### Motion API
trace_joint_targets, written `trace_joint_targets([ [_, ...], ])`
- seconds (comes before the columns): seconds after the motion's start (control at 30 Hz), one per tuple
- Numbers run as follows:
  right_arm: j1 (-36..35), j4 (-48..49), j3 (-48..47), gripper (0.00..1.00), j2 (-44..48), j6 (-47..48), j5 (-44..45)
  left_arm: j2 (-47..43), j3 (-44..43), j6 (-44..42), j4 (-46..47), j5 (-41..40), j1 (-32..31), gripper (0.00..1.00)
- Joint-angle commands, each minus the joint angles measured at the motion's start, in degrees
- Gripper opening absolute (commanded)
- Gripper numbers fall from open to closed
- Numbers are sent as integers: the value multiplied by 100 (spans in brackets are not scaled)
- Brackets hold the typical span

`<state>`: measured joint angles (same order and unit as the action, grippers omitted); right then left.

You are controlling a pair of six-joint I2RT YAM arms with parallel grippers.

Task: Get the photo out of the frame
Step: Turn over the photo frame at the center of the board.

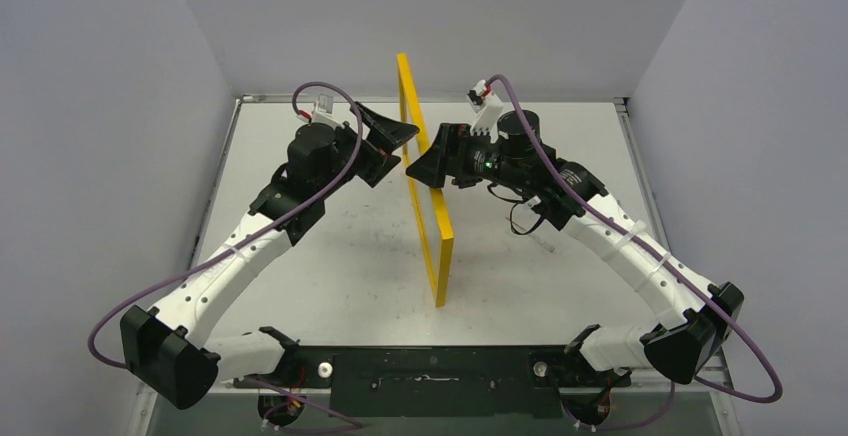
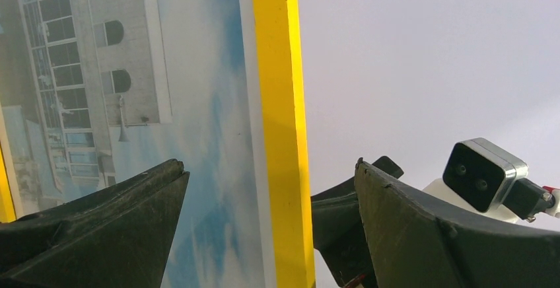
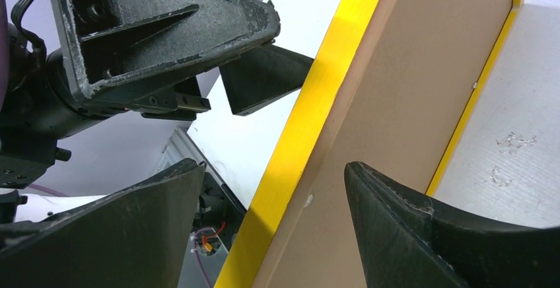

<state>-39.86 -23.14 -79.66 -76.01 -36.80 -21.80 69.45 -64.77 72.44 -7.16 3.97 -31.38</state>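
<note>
At the middle of the desk [image 1: 330,266], the frame [image 1: 428,196] stands upright on edge, with the photo [image 2: 198,103] seated behind its yellow border on the side facing my left arm and the brown backing [image 3: 422,70] facing my right. Both end effectors are released. The left end effector [image 2: 269,166] has its fingers spread wide on either side of the yellow rim, and the right end effector [image 3: 274,164] straddles the same rim from the backing side, with neither pad visibly pressing. My worry is that nothing I can see pins the frame, so a nudge from either arm could tip it flat, perhaps face down. Closing both at once risks a collision, since the two sit just beside each other across the rim. The backing is what stands in my way. I see a small fastener [image 3: 309,200] near its edge, which I judge must be freed before the photo comes out. Purple cables [image 1: 325,84] loop off both arms, apart from the frame.
</note>
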Motion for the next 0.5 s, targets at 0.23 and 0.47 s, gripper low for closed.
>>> trace_joint_targets([
  [0.23,-48,509,58,76,157,-90,-417,110,-729,-7,-735,-502,-123,99],
  [0.47,-48,728,132,71,139,-181,-614,216,-943,-11,-1004,-664,-200,100],
])
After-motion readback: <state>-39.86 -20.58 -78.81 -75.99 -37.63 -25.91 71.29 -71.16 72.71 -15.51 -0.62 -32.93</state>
